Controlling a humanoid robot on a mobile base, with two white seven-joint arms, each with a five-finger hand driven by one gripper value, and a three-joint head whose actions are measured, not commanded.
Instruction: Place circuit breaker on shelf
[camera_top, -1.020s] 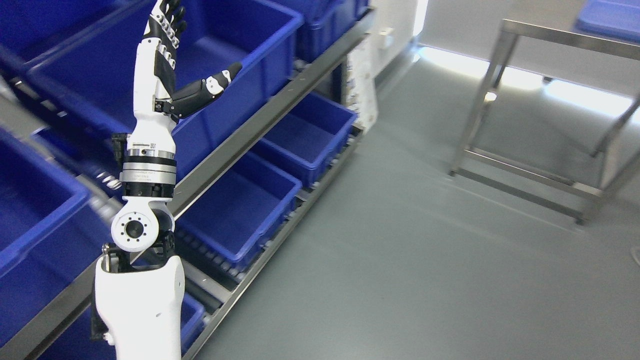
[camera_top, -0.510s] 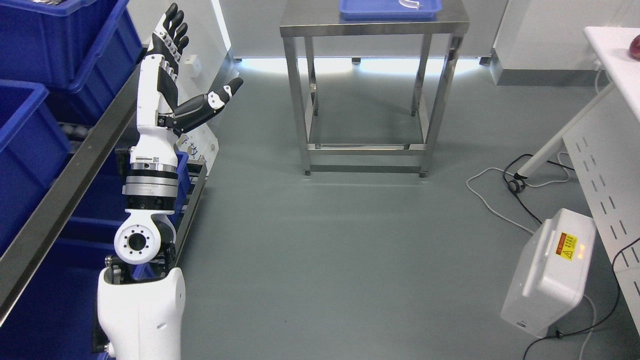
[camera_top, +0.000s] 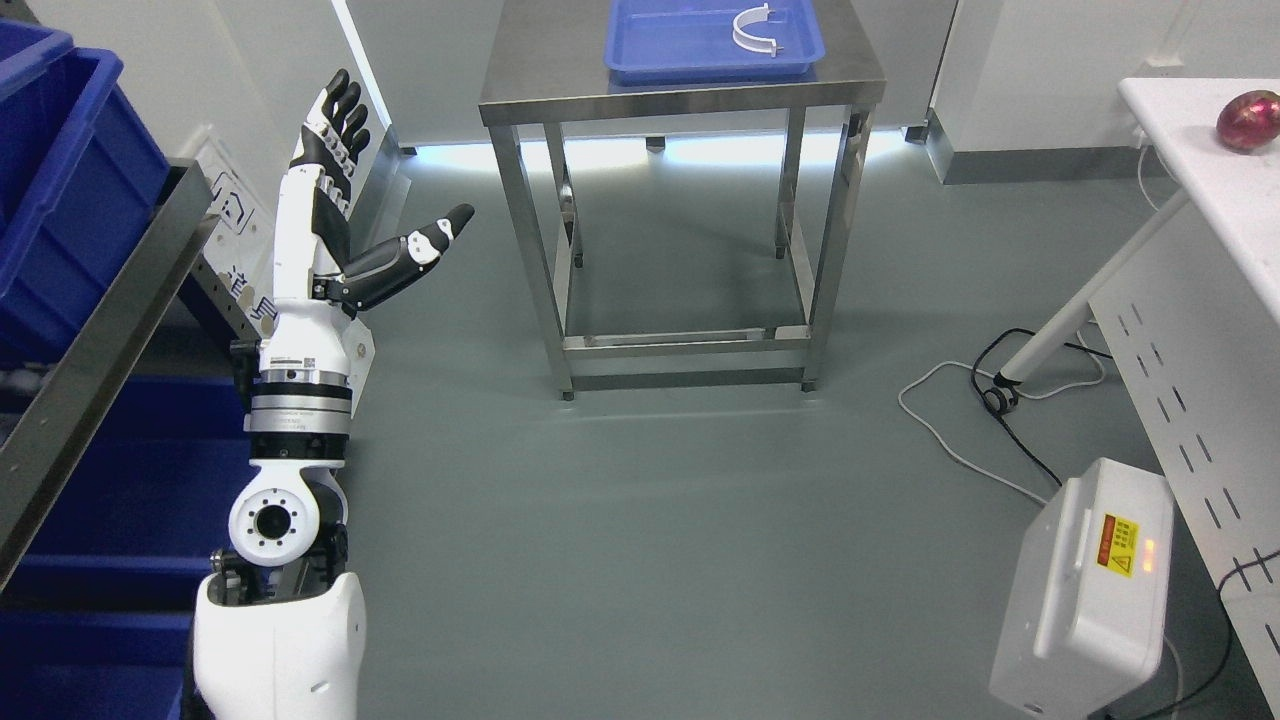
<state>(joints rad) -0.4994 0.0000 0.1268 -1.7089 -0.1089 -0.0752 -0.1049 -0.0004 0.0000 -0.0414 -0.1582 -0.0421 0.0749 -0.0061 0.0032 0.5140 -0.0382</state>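
My left hand (camera_top: 375, 190) is raised upright at the left of the head view, fingers straight and thumb spread out, holding nothing. The shelf (camera_top: 95, 335) with blue bins (camera_top: 60, 190) stands at the far left edge, just left of my arm. A blue tray (camera_top: 712, 38) with a white curved part (camera_top: 755, 30) lies on a steel table (camera_top: 680, 85) ahead. No circuit breaker can be made out. The right arm does not show.
A white box (camera_top: 1085, 590) with a yellow warning label sits on the floor at lower right, with cables (camera_top: 985, 400) beside it. A white table (camera_top: 1215, 190) with a dark red round object (camera_top: 1248, 120) is at the right edge.
The camera has swung right, away from the shelf: the bins have slid off to the left and the steel table, white box and white table have come into view. My left hand keeps its open pose.
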